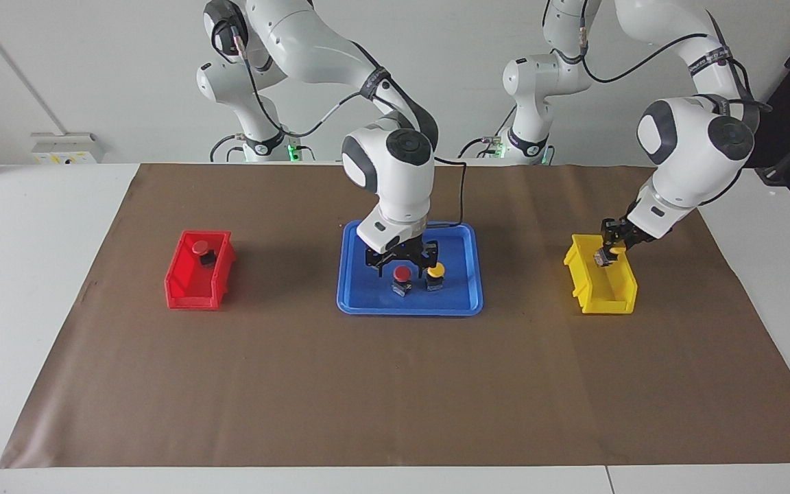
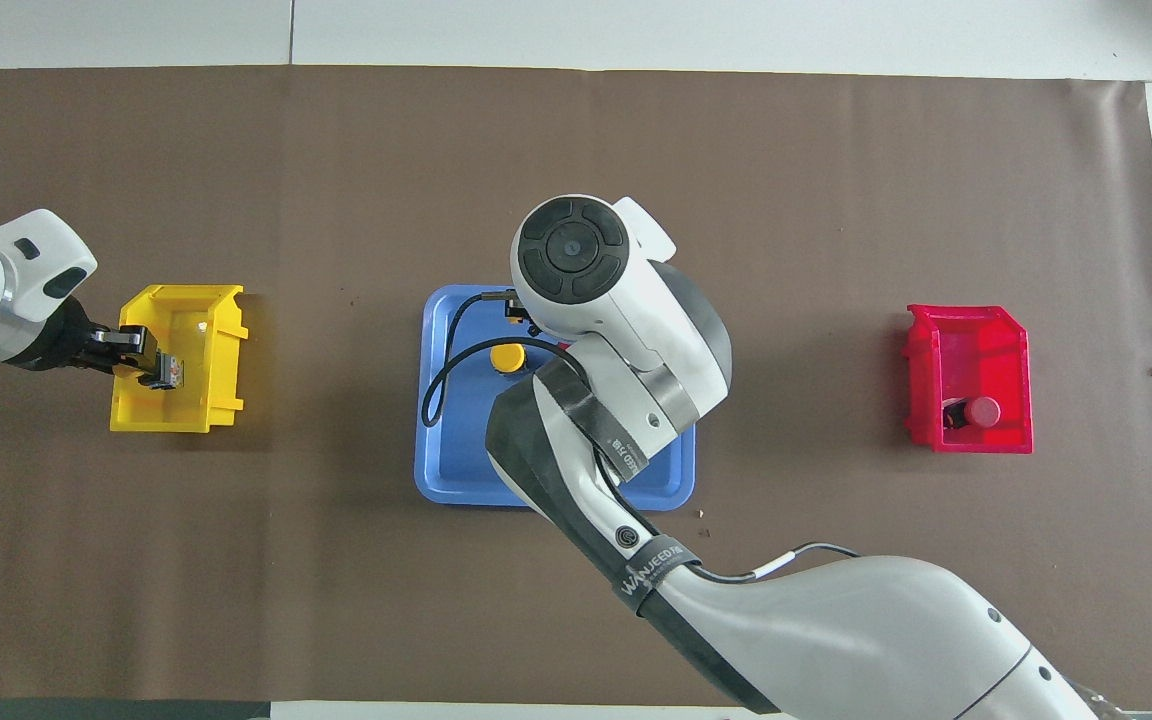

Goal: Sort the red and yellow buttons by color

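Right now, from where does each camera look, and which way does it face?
Facing view: high across the table, facing both robots; whole arms show, left gripper over the yellow bin.
Overhead view: above the robots' end, looking steeply down; the right arm fills the middle, hiding its gripper.
Both share the blue tray, the red bin and the yellow bin, turned half around.

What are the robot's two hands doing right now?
Left gripper: shut on a yellow button, over the yellow bin.
Right gripper: open, over the red button in the blue tray.
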Motion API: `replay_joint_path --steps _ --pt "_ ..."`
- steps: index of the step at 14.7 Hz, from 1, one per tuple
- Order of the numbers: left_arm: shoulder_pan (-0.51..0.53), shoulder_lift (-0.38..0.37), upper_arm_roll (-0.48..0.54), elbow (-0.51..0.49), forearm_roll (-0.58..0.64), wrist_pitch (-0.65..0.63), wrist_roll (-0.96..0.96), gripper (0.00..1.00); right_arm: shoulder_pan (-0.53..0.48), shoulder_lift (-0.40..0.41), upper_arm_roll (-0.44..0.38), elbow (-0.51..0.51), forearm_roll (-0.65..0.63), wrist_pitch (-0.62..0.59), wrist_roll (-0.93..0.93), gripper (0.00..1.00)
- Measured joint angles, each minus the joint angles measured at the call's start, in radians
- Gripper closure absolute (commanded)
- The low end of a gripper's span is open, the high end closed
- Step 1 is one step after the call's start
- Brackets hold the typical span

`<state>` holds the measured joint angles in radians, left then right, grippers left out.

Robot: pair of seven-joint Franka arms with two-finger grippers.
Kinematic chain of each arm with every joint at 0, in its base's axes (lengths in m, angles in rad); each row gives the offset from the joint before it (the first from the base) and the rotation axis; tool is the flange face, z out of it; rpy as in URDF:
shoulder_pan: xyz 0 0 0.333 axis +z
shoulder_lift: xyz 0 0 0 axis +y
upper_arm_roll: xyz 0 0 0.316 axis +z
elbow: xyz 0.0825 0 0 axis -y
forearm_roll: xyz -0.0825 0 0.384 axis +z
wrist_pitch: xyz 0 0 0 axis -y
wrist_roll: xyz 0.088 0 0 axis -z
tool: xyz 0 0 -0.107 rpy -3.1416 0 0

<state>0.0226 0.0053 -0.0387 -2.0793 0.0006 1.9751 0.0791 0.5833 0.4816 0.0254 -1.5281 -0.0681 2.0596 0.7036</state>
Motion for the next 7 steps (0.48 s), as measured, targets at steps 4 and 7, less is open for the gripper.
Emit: replay_joint_path --steps 4,7 --pt "0.000 -0.011 -0.001 -0.121 0.000 0.142 0.000 0.93 0.013 -0.013 0.001 -0.083 0.000 0.068 0.000 0.21" --pt "0.000 -0.010 -0.002 -0.152 0.000 0.177 0.001 0.41 0.020 -0.028 0.001 -0.116 0.000 0.080 0.000 0.30"
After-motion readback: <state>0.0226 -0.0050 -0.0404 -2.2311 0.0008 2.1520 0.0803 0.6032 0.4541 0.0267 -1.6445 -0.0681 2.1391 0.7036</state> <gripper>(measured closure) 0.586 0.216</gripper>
